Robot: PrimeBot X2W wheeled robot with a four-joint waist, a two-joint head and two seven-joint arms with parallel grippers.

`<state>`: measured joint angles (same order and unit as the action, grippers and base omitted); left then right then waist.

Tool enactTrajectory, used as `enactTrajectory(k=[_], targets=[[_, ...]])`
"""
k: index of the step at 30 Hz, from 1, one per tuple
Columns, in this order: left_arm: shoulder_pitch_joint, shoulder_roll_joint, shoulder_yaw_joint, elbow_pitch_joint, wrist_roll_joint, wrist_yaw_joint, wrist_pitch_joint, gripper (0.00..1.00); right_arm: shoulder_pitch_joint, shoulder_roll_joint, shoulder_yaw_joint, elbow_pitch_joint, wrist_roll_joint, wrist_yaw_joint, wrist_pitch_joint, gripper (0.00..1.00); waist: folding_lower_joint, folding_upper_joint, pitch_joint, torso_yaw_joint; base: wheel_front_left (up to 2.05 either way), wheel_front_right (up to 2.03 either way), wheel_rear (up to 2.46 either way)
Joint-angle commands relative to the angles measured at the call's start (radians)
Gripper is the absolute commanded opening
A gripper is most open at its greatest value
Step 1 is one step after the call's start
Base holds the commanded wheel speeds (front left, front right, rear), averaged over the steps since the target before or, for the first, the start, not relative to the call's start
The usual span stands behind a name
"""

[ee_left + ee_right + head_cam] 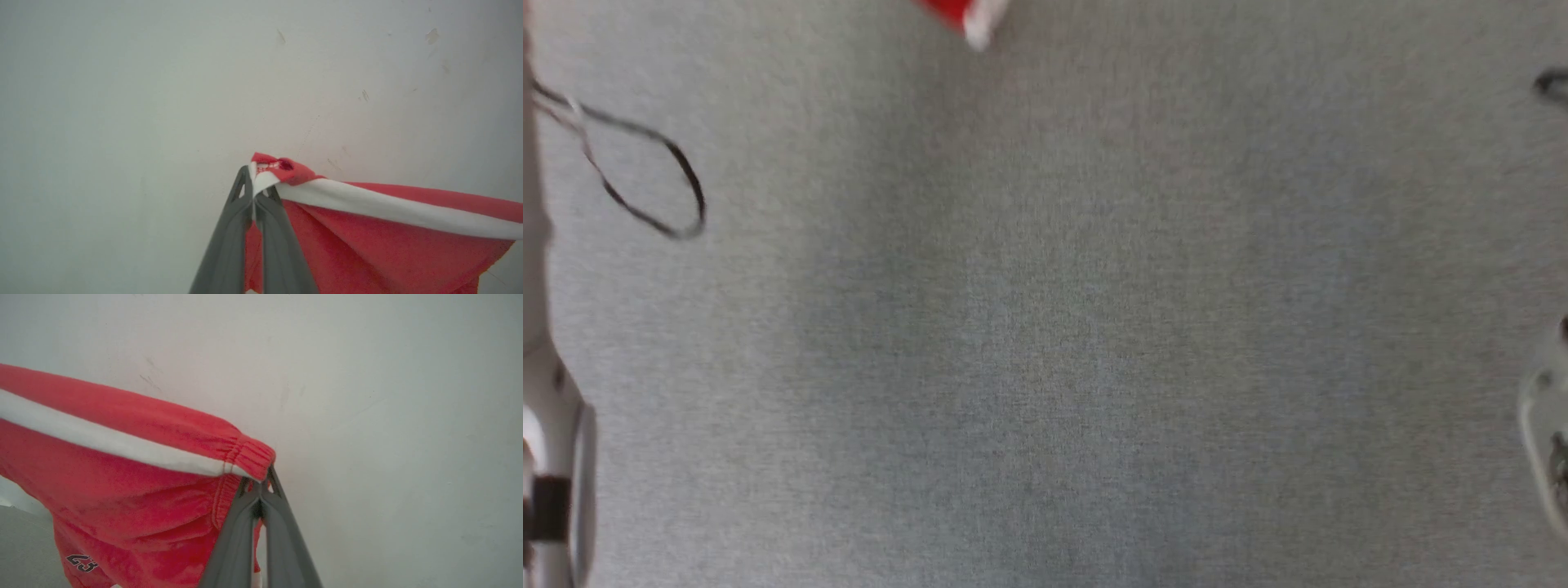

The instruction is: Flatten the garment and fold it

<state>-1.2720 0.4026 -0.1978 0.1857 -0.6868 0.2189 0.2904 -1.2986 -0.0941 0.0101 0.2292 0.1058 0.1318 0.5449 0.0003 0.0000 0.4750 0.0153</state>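
Bright red soft-fabric shorts with white trim bands, the garment (367, 245), are hanging in the air between the two arms. In the left wrist view, the left hand (253, 185) is rising from the bottom centre of the frame. Its two long dark grey fingers are pressing tight together on a bunched corner where white trim meets a little red fold. From that pinch the white band is running out to the right edge of the frame, with red cloth draping below it in soft creases. Behind it, a pale scuffed wall (122, 81) is taking up the rest of the frame.

In the right wrist view, the right hand (258, 486) is coming up from the bottom centre too. Its dark fingers are closing hard on the gathered end of the red waistband, just right of the frame's middle. The shorts are spreading away to the left edge, the white stripe crossing the upper left. Small dark printed digits (81, 563) are showing on the cloth at the lower left.

In the head view, a blurred red-and-white tip of the garment is poking in at the top edge, just left of centre. Below it a grey woven surface (1045, 343) is lying flat. A thin black cable loop (654, 175) is curling at the upper left, beside a pale robot arm (556, 425) along the left edge.
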Motion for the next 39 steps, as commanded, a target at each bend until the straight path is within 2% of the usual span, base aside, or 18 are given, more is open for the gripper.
enactTrajectory(k=[1,7,13,18,23,30,35,39], targets=[[-0.042,0.007,0.001,0.016,0.011,-0.016,-0.02,0.0,-0.046,-0.006,-0.008,0.038,-0.022,-0.001,-0.029,0.0,-0.0003,0.0,0.121,0.009,0.0,0.0,0.0],[-0.125,-0.003,0.017,0.094,0.017,-0.055,-0.12,0.0,-0.162,-0.009,-0.001,0.169,-0.075,-0.001,-0.127,0.0,-0.0003,0.0,0.21,0.014,0.0,0.0,0.0],[-0.107,-0.01,0.014,0.149,0.006,-0.131,-0.215,0.0,-0.168,-0.018,0.052,0.252,-0.077,-0.001,-0.223,0.0,-0.0003,0.0,0.244,0.015,0.0,0.0,0.0],[-0.068,-0.018,0.015,0.132,-0.021,-0.187,-0.263,0.0,-0.122,-0.049,0.116,0.256,-0.017,-0.001,-0.263,0.0,-0.0003,0.0,0.247,0.019,0.0,0.0,0.0],[0.03,-0.038,0.008,0.063,-0.054,-0.219,-0.286,0.0,-0.005,-0.094,0.17,0.179,0.087,-0.001,-0.274,0.0,-0.0003,0.0,0.209,0.023,0.0,0.0,0.0],[0.288,-0.029,-0.008,-0.126,-0.086,-0.213,-0.273,0.0,0.266,-0.158,0.166,-0.04,0.214,-0.001,-0.242,0.0,-0.0003,0.0,0.127,0.011,0.0,0.0,0.0],[0.521,-0.015,-0.01,-0.273,-0.105,-0.173,-0.261,0.0,0.5,-0.169,0.12,-0.197,0.252,-0.001,-0.206,0.0,-0.0003,0.0,0.067,0.005,0.0,0.0,0.0],[0.729,0.013,-0.014,-0.361,-0.094,-0.13,-0.253,0.0,0.683,-0.152,0.082,-0.286,0.267,-0.001,-0.195,0.0,-0.0003,0.0,0.02,-0.006,0.0,0.0,0.0]])
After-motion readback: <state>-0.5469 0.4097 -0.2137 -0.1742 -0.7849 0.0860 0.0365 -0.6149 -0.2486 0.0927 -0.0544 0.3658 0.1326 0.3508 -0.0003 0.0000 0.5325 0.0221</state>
